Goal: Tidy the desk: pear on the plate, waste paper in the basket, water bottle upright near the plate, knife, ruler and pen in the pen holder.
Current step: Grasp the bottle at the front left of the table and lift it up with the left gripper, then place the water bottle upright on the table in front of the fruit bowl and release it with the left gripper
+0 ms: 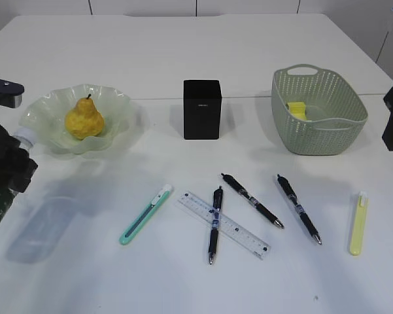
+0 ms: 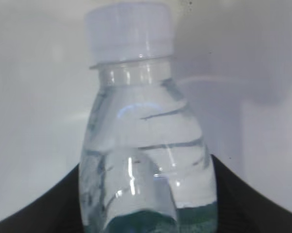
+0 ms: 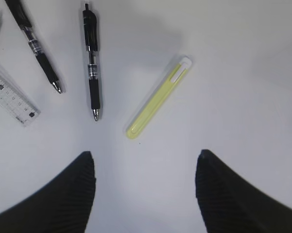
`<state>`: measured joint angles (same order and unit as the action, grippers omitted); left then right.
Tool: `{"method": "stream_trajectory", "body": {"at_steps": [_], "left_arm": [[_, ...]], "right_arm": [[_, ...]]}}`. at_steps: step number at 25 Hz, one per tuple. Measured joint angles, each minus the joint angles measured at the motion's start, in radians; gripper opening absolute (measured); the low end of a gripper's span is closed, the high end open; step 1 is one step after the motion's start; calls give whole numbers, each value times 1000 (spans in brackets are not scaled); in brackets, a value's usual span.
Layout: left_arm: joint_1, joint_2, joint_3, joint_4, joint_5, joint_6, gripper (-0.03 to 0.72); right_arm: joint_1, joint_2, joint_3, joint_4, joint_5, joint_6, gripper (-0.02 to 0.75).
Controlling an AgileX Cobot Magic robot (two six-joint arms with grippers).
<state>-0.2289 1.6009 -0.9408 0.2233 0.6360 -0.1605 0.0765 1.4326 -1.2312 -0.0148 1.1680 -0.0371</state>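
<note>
My left gripper point(image 1: 5, 171) is shut on the water bottle point(image 1: 21, 137) and holds it tilted above the desk at the far left, beside the plate point(image 1: 121, 108). In the left wrist view the bottle point(image 2: 146, 141) fills the space between my jaws point(image 2: 146, 208), white cap up. The pear point(image 1: 84, 120) lies on the plate. The waste paper point(image 1: 297, 109) is in the basket point(image 1: 314, 137). The pen holder point(image 1: 202, 109) stands mid-desk. The ruler point(image 1: 239, 233), three black pens point(image 1: 214, 226) and two knives point(image 1: 146, 214) lie in front. My right gripper point(image 3: 145, 170) is open over the yellow-green knife point(image 3: 158, 98).
The yellow-green knife point(image 1: 358, 224) lies at the front right, apart from the rest. One pen lies across the ruler. Two more pens point(image 3: 91, 68) and the ruler's end point(image 3: 12, 99) show in the right wrist view. The bottle's shadow point(image 1: 42, 226) falls on the desk.
</note>
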Motion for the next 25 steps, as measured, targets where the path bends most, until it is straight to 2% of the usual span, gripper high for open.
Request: {"method": "stream_trajectory", "body": {"at_steps": [4, 10, 18, 22, 25], "left_arm": [[0, -66, 87, -7, -75, 75, 428], [0, -179, 292, -17, -340, 99, 428], [0, -214, 510, -60, -832, 101, 428], [0, -214, 554, -61, -1113, 95, 428], [0, -214, 558, -52, -1254, 95, 428]], "right_arm": [[0, 0, 0, 0, 0, 0, 482], [0, 0, 0, 0, 3, 0, 482], [0, 0, 0, 0, 25, 0, 482], [0, 0, 0, 0, 26, 0, 482], [0, 0, 0, 0, 27, 0, 482]]}}
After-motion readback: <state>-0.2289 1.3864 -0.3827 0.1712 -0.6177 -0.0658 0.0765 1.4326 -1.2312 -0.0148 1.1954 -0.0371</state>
